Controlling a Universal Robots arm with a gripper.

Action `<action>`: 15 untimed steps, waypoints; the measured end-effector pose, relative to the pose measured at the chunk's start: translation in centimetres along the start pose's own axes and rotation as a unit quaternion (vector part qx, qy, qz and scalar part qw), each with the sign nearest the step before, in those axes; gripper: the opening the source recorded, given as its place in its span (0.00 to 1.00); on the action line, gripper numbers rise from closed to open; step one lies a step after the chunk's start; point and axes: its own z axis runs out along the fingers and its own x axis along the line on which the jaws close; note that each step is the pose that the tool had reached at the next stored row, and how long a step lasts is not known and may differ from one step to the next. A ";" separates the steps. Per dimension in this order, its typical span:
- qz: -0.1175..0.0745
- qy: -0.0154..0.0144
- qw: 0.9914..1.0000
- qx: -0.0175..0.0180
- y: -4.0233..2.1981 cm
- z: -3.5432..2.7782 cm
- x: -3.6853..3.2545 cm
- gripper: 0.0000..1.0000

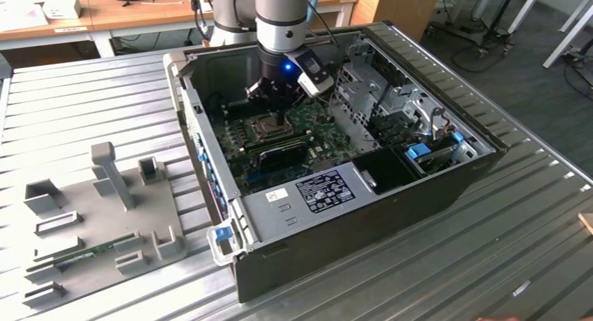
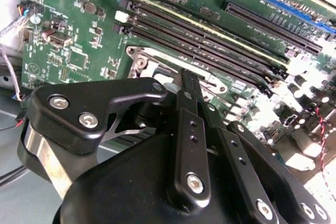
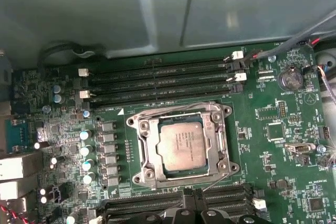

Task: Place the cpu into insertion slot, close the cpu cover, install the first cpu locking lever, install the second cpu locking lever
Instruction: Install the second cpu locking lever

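The cpu is a pale square chip lying flat in the insertion slot on the green motherboard. The cpu cover, a silvery frame plate, lies flat around it, and the chip shows through its window. Thin wire levers run along the frame's edges. In the exterior view my gripper hangs inside the open computer case, just above the socket. In the second wrist view the black fingers are pressed together, the gripper tip close to the socket's metal frame. I see nothing held between them.
Long black memory slots flank the socket on two sides. The case walls and a drive cage hem in the board. A grey fixture plate lies on the slatted metal table at the exterior view's left.
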 end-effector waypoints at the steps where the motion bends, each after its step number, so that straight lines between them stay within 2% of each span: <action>1: 0.000 0.000 1.000 0.000 -0.01 0.02 0.03 0.10; 9: 0.002 0.000 1.000 0.000 -0.20 0.25 1.39 0.10; 15: 0.005 0.000 1.000 0.000 -0.30 0.55 2.09 0.10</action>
